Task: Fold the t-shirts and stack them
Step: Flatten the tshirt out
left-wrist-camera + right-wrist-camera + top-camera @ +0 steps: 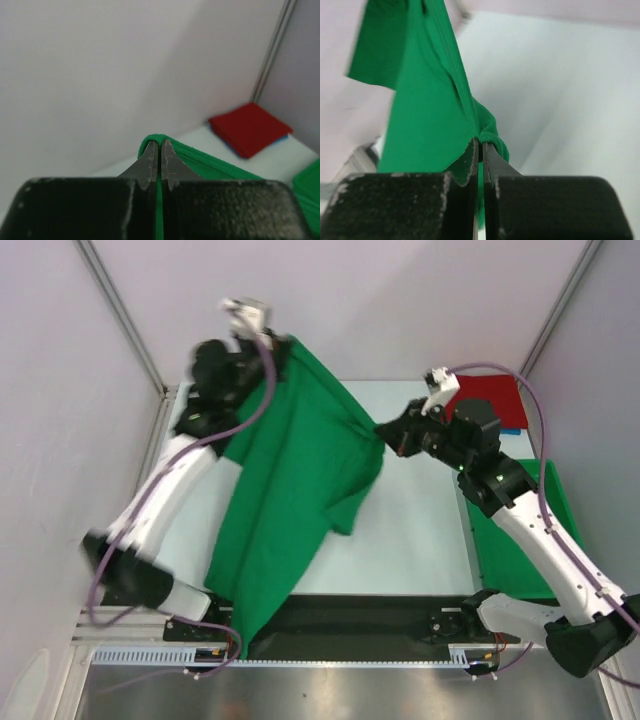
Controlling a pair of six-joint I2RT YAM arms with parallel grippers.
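Green t-shirt (300, 470), rumpled, seemingly unfolded, aloft between fingers (149, 167).

Folded t-shirts (492, 398) on table (420, 530), far right

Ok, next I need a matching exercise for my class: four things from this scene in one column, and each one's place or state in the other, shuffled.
Things:
1. green t-shirt
2. red t-shirt
3. blue t-shirt
4. green bin

Places or states:
A. folded, top of the stack in the far right corner
B. on the right side, next to the right arm
C. pinched by the left gripper and the right gripper, hanging between them
D. folded, only an edge showing under another shirt

Pairs: 1-C, 2-A, 3-D, 4-B
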